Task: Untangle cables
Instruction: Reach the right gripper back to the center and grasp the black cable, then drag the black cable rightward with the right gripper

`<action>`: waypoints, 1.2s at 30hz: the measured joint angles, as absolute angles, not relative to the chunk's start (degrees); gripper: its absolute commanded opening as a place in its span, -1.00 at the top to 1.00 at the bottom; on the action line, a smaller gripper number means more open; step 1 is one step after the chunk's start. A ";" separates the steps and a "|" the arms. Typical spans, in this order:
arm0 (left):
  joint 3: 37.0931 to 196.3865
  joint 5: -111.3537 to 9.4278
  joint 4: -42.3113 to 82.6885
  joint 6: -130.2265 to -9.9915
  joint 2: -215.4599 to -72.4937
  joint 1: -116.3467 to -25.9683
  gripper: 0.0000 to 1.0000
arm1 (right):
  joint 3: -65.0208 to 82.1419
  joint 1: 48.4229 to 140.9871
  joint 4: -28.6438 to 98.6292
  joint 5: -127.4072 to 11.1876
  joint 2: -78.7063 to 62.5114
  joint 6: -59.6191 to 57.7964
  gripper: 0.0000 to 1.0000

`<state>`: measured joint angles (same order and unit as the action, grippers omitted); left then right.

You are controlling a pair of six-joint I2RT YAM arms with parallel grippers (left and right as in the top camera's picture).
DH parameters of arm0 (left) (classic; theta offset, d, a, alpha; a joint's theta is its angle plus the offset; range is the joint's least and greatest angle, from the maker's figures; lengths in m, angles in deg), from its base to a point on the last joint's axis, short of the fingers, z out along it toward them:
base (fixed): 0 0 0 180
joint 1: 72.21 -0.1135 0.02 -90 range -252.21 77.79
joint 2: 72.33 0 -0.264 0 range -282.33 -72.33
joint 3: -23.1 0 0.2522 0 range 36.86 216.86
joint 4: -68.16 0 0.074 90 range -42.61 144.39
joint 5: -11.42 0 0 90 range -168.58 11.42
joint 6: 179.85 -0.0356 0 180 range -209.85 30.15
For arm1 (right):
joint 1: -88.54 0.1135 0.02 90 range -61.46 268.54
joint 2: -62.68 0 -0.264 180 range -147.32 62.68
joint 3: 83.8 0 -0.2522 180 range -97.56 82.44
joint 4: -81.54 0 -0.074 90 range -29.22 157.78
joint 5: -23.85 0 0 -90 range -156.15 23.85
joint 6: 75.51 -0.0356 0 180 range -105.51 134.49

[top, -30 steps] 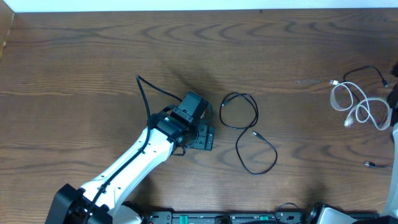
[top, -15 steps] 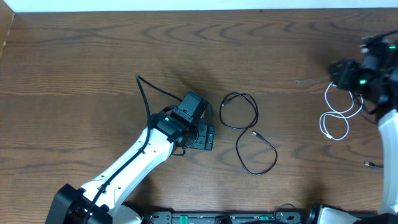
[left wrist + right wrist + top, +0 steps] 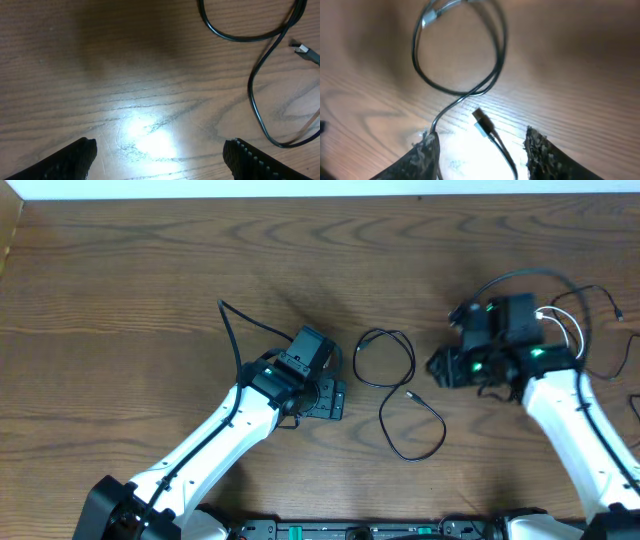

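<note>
Seemingly well along: on the tabletop [image 3: 140, 270], left hand [image 3: 160, 152] and right hand [image 3: 482, 150] both gape empty; the black cable [image 3: 382, 415] lies alone at centre, loosely looped, while the white cable [image 3: 578, 320], half hidden beyond the right hand, may need freeing.

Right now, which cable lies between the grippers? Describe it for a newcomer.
On the wooden table, look mid-table between the left gripper and right gripper. The black cable lies there in two loose loops, plug end free; the white cable sits far right.
</note>
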<state>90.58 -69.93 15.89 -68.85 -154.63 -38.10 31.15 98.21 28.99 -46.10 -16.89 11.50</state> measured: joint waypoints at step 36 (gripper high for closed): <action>90.58 -69.93 15.87 -68.66 -154.63 -38.10 -0.71 | 43.72 111.90 48.49 -64.66 -25.75 18.76 0.98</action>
<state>90.58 -69.93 15.87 -68.66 -154.63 -38.10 43.72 111.90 48.49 -64.66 -25.75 18.76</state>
